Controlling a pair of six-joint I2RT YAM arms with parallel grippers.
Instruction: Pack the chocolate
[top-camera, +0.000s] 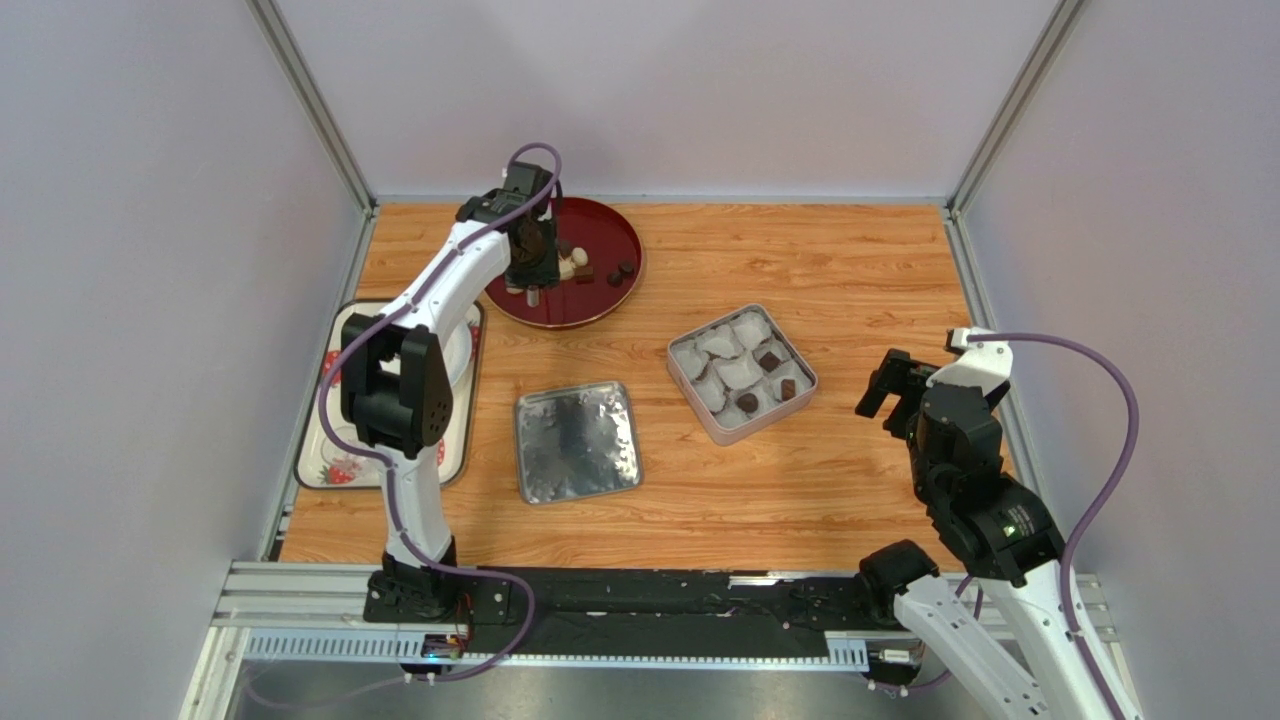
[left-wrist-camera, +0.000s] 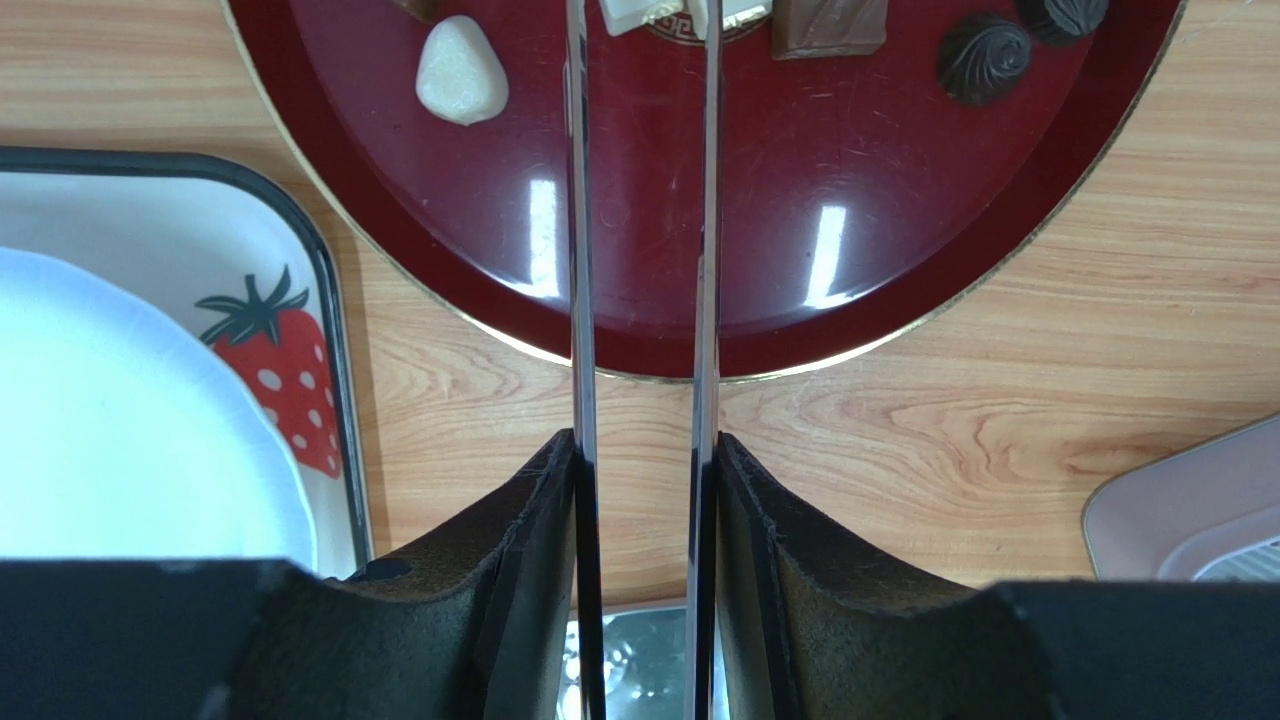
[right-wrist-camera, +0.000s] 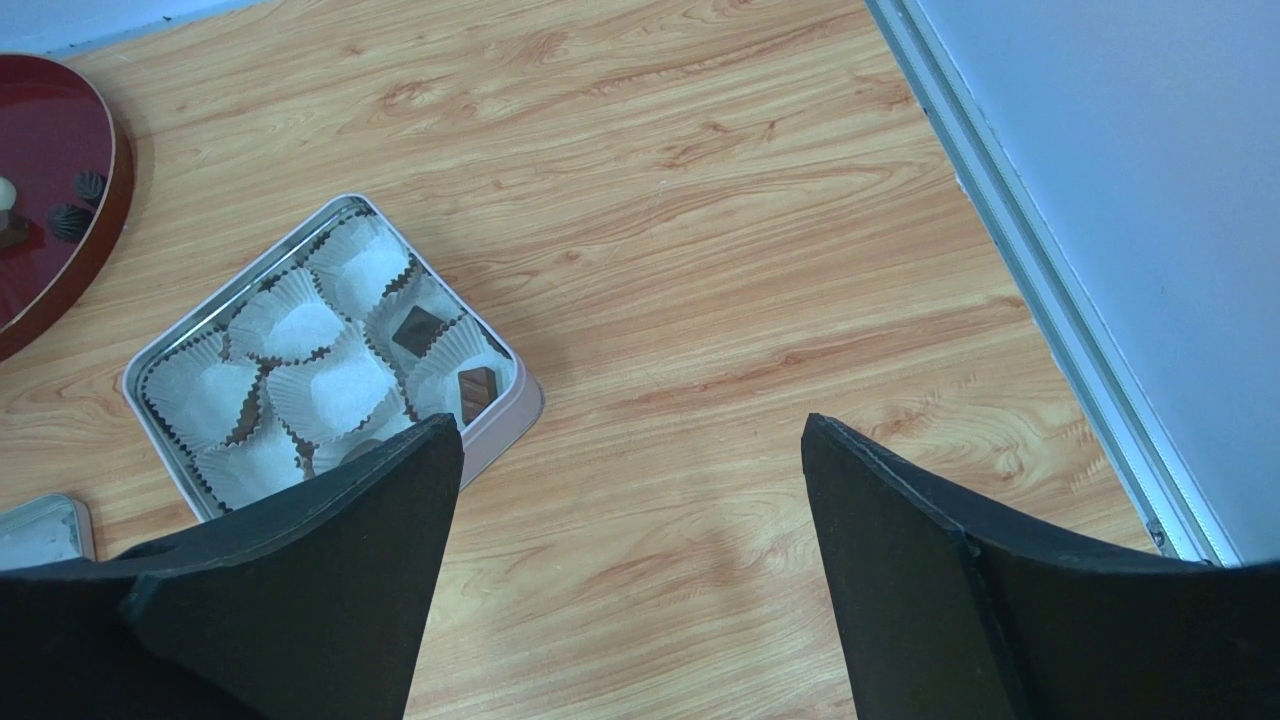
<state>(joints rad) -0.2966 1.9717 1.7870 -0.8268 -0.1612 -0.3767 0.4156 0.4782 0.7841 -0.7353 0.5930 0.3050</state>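
Chocolate pieces lie on a round dark red plate (top-camera: 609, 233) at the back left: a cream rounded one (left-wrist-camera: 460, 69), a brown block (left-wrist-camera: 830, 23) and dark ones (left-wrist-camera: 984, 54). My left gripper (top-camera: 529, 258) hangs over the plate, shut on metal tongs (left-wrist-camera: 579, 225). The tong blades stand a little apart, with a white piece (left-wrist-camera: 646, 12) at their tips at the frame's top edge. The square tin (top-camera: 718, 329) at mid table holds white paper cups and three dark pieces (top-camera: 768, 360). My right gripper (top-camera: 899, 393) is open and empty to the right of the tin (right-wrist-camera: 519, 405).
The tin's shiny lid (top-camera: 577, 441) lies flat near the middle front. A strawberry-print tray (top-camera: 334, 450) with a white plate (left-wrist-camera: 120, 435) sits at the left edge, partly under the left arm. Grey walls close in the table on the left, back and right.
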